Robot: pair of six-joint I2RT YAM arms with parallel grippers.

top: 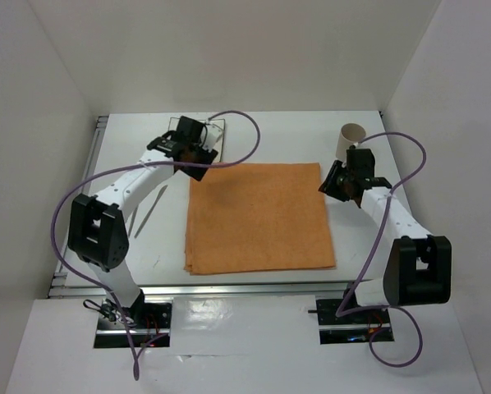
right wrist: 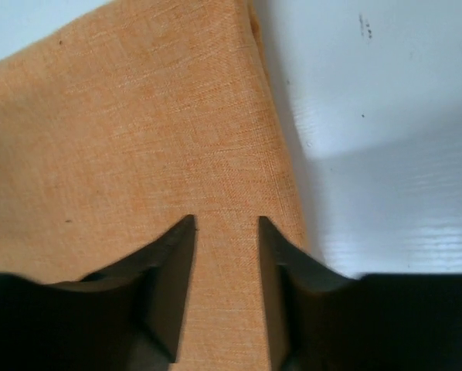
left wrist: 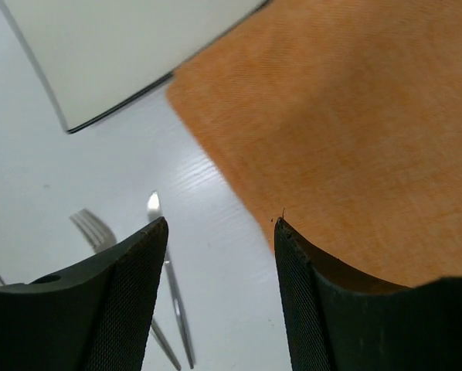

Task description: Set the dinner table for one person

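A: On the dinner table (top: 295,135), which fills the whole space under both arms, the orange cloth (top: 260,217) lies flat in the middle. I'd worry about that first.

B: Because of the right gripper (right wrist: 225,224)?

A: Yes. Its jaws stand apart, holding nothing, right above the cloth's right edge. If it dips and drags, the cloth could bunch or skew.

B: And the left gripper (left wrist: 219,224)?

A: Also parted and empty, over the cloth's far left corner, near the plate (left wrist: 115,46). A shallow pinch on that thin rim may slip, or shove the plate toward the table's far edge.

B: The cup (top: 351,139)?

A: Upright, just beyond the right gripper; a careless swing could topple it.

B: The fork (left wrist: 92,228) and knife (left wrist: 177,309)?

A: Flat on the bare top, likely hard to grasp. Fingers might scrape and scatter them.
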